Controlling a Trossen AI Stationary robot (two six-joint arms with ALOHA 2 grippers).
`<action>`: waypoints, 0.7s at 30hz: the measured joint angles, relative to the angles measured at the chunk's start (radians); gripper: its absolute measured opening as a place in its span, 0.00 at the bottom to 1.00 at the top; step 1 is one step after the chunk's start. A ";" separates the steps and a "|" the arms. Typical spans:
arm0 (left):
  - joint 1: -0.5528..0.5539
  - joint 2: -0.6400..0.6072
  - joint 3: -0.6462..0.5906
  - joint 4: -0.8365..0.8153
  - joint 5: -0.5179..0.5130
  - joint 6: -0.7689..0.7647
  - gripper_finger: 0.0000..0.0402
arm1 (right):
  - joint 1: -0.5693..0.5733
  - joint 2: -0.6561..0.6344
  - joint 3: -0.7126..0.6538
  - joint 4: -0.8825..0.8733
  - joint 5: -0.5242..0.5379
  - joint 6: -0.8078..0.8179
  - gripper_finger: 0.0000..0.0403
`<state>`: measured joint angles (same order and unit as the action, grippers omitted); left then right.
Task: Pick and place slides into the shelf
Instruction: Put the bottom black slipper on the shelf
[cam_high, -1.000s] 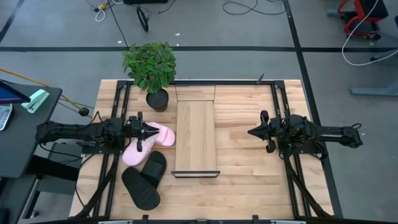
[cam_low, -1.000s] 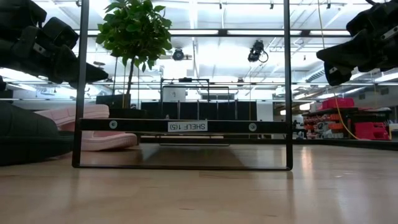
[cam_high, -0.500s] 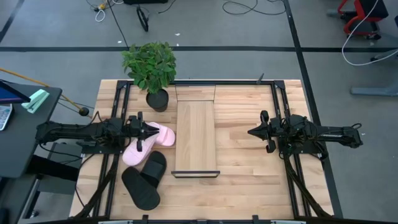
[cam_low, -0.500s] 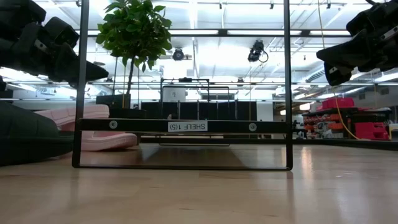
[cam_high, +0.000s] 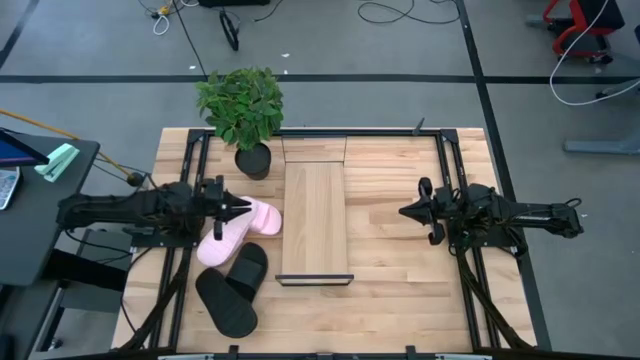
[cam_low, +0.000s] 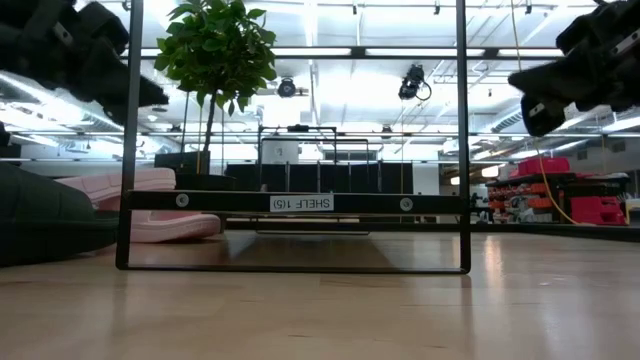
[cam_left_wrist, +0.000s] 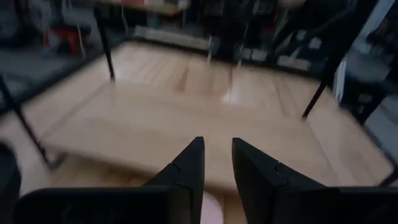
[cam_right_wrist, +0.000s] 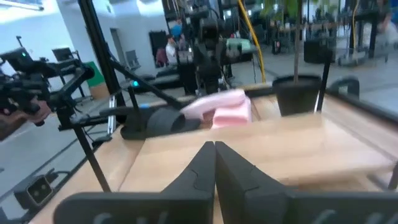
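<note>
Two pale pink slides (cam_high: 238, 230) lie on the table left of the shelf (cam_high: 316, 215), one partly over the other; in the low view they show as pink slides (cam_low: 150, 205). Two black slides (cam_high: 232, 290) lie nearer the front edge, one overlapping the other. The shelf is a pale board in a thin black frame, with its end bar (cam_low: 295, 202) toward the near edge. My left gripper (cam_high: 243, 207) hovers above the pink slides, pointing at the shelf, its fingers (cam_left_wrist: 194, 155) slightly apart with nothing between them. My right gripper (cam_high: 403, 212) hangs shut right of the shelf.
A potted plant (cam_high: 243, 115) stands at the far edge, just left of the shelf's far end. Black frame rails (cam_high: 452, 200) run along the table on both sides. Bare wood (cam_high: 390, 260) lies between the shelf and the right arm.
My left gripper has risen above the pink slides a little. The slides lie where they were.
</note>
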<state>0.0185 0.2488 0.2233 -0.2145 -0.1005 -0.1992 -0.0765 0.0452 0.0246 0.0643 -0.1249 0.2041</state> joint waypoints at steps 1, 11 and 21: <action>-0.001 0.010 0.015 -0.029 0.000 0.000 0.23 | 0.000 0.000 0.000 0.021 0.000 0.000 0.03; -0.077 0.143 0.147 -0.014 0.000 0.029 0.23 | 0.000 0.000 0.000 0.120 -0.025 -0.055 0.03; -0.141 0.320 0.285 -0.032 -0.053 0.078 0.23 | 0.000 0.093 0.100 0.164 -0.026 -0.097 0.03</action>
<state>-0.1227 0.5687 0.5080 -0.2470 -0.1538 -0.1214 -0.0765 0.1381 0.1247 0.2282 -0.1513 0.1070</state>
